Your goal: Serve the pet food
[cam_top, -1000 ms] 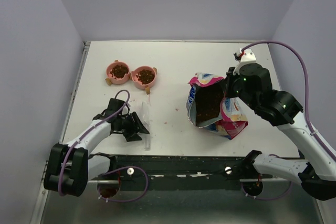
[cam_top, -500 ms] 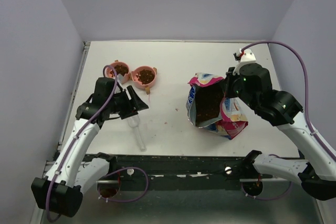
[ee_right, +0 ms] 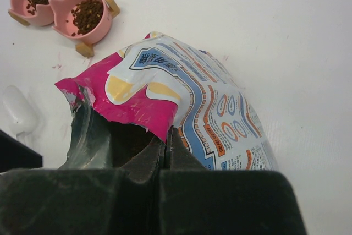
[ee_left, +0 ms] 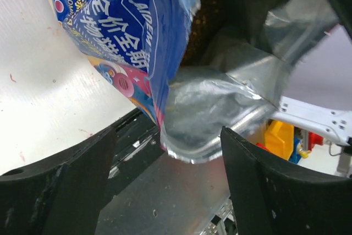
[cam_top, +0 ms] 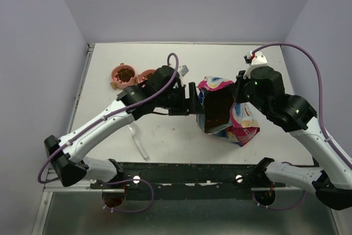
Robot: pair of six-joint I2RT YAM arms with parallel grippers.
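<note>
The pet food [cam_top: 219,108] fills the open pink printed bag [cam_top: 242,130] at centre right. More kibble lies in the two pink bowls [cam_top: 124,74], also seen in the right wrist view [ee_right: 82,15]. My right gripper [cam_top: 237,93] is shut on the bag's torn pink rim [ee_right: 140,111], fingers pressed together [ee_right: 166,138]. My left gripper [cam_top: 196,100] is open at the bag's left edge. In the left wrist view the bag's blue side [ee_left: 137,42] and silver lining [ee_left: 220,108] hang between the spread fingers [ee_left: 168,136]. The clear scoop [cam_top: 137,142] lies on the table, held by nothing.
The left arm [cam_top: 110,119] stretches across the table and covers part of the right bowl [cam_top: 147,74]. The scoop's bowl shows at the left edge of the right wrist view [ee_right: 19,108]. The black front rail [cam_top: 187,171] runs along the near edge. Grey walls enclose the table.
The left arm has swung from the near left, beside the scoop, across to the bag's left edge. The scoop has shifted slightly left on the table. The right arm and bag have not moved.
</note>
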